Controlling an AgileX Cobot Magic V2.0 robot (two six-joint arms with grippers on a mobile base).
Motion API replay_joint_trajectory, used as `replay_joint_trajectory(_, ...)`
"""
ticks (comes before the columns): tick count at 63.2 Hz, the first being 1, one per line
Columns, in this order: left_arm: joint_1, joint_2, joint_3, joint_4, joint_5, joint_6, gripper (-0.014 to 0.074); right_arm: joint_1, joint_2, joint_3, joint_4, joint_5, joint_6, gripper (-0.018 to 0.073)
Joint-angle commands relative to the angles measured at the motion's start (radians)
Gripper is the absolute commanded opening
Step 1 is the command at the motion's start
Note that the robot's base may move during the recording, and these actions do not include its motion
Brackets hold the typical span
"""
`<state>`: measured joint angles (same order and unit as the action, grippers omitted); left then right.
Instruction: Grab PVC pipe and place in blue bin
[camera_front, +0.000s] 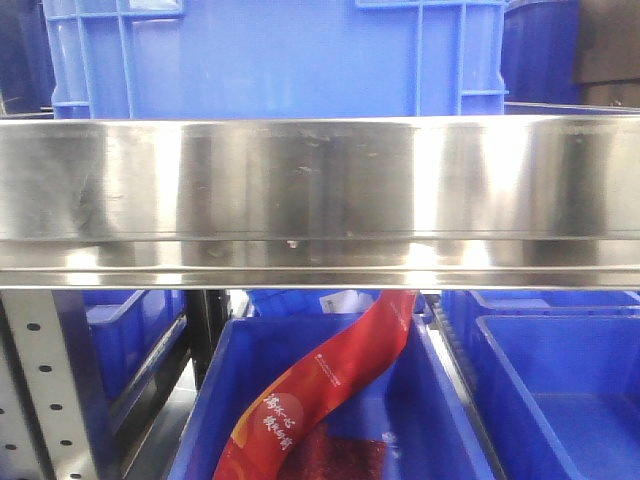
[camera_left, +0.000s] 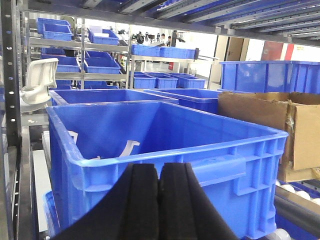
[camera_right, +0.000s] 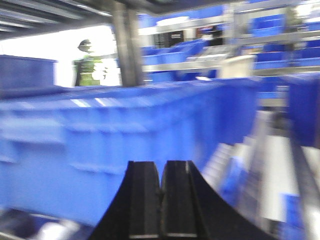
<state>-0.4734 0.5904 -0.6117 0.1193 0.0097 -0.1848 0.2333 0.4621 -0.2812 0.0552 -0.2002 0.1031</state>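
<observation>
I'm looking at a steel shelf rail filling most of the front view, so I'm getting little from that camera. The big blue bin is sitting right ahead of my left hand, and white curved pieces are leaning against its inner wall; I'm judging those to be PVC pipe, though too little is showing to be sure. The left hand is pressed closed with nothing between its pads, parked low outside the rim. My right hand is likewise closed and empty beside another bin, in a blurred view. No pipe is being held yet.
</observation>
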Motion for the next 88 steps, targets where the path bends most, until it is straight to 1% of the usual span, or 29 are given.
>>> replay_joint_trajectory(1,-0.002,-0.007,0.0,-0.002,-0.023,0.001,-0.0111,-0.064,-0.074,0.075,0.01,-0.021,-0.02,-0.0169)
replay_joint_trajectory(6,-0.002,-0.007,0.0,-0.002,-0.025,0.001,-0.0111,-0.132,-0.142,0.149,0.01,0.004,-0.02,-0.0169)
replay_joint_trajectory(10,-0.002,-0.007,0.0,-0.002,-0.025,0.001,-0.0111,-0.169,-0.184,0.203,0.01,0.019,-0.02,-0.0169)
replay_joint_trajectory(17,-0.002,-0.007,0.0,-0.002,-0.025,0.001,-0.0111,-0.211,-0.25,0.281,0.01,0.019,-0.02,-0.0169)
replay_joint_trajectory(20,-0.002,-0.007,0.0,-0.002,-0.025,0.001,-0.0111,-0.219,-0.275,0.281,0.007,0.019,-0.02,-0.0169)
replay_joint_trajectory(23,-0.002,-0.007,0.0,-0.002,-0.025,0.001,-0.0111,-0.227,-0.306,0.281,-0.005,0.105,-0.02,-0.0169)
replay_joint_trajectory(26,-0.002,-0.007,0.0,-0.002,-0.025,0.001,-0.0111,-0.234,-0.341,0.281,-0.022,0.145,-0.02,-0.0169)
replay_joint_trajectory(30,-0.002,-0.007,0.0,-0.002,-0.025,0.001,-0.0111,-0.239,-0.378,0.281,-0.043,0.18,-0.02,-0.0169)
replay_joint_trajectory(36,-0.002,-0.007,0.0,-0.002,-0.025,0.001,-0.0111,-0.245,-0.456,0.281,-0.077,0.188,-0.02,-0.0169)
replay_joint_trajectory(39,-0.002,-0.007,0.0,-0.002,-0.025,0.001,-0.0111,-0.25,-0.462,0.281,-0.086,0.2,-0.02,-0.0169)
replay_joint_trajectory(88,-0.002,-0.007,0.0,-0.002,-0.031,0.001,-0.0111,-0.253,-0.462,0.281,-0.086,0.208,-0.02,-0.0169)
